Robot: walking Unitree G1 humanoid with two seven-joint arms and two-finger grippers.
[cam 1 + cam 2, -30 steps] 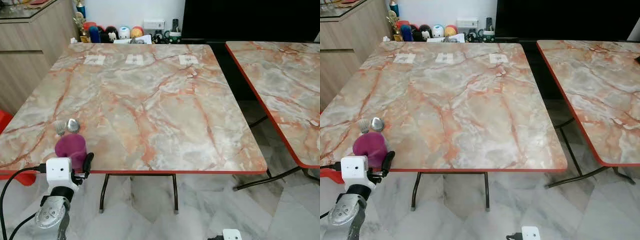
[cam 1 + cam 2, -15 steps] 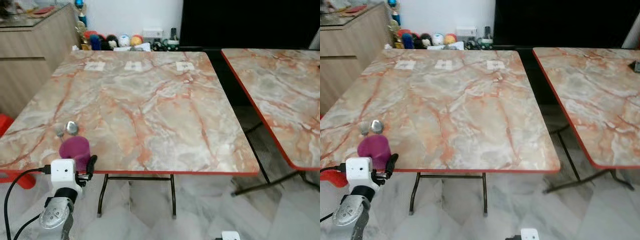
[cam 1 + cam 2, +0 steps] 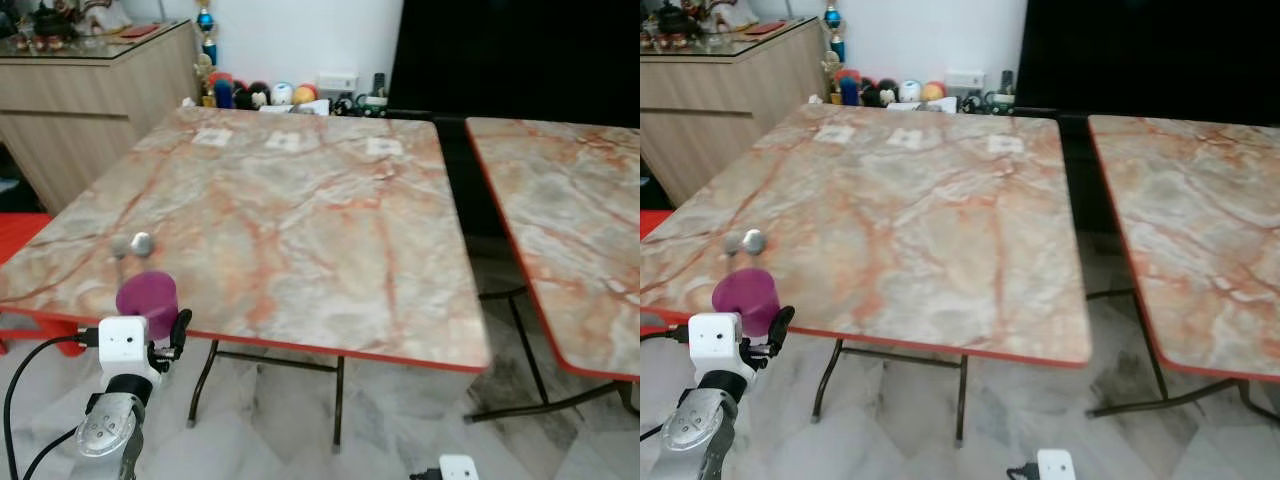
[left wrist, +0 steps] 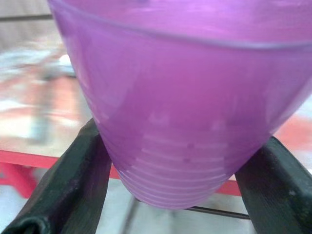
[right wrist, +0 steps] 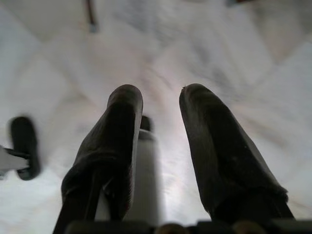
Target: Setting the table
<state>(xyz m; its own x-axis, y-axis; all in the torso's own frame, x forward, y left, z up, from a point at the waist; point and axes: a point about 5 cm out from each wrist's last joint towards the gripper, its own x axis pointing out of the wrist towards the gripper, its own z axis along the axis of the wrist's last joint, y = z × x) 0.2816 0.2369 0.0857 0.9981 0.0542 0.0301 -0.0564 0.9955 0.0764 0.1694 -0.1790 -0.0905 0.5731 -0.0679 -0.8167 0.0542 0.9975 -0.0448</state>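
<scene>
My left gripper (image 3: 160,325) is shut on a purple plastic cup (image 3: 147,298), held upright at the front left edge of the marble-patterned table (image 3: 300,200). In the left wrist view the black fingers (image 4: 73,180) press both sides of the purple cup (image 4: 185,112). Just beyond the cup are the metal heads of a spoon and fork (image 3: 131,243); I cannot tell whether they stand in the cup or lie on the table. My right gripper (image 5: 161,95) hangs low over the floor, open, with nothing between its fingers.
A second marble table (image 3: 570,230) stands to the right across a narrow gap. A wooden cabinet (image 3: 90,110) is at the left, with something red (image 3: 20,225) below it. Small toys (image 3: 260,95) line the far wall. Three white cards (image 3: 285,142) lie along the table's far side.
The camera has swung left and risen a little, bringing more of the cabinet into view. The purple cup stays in my left gripper at the table's front edge.
</scene>
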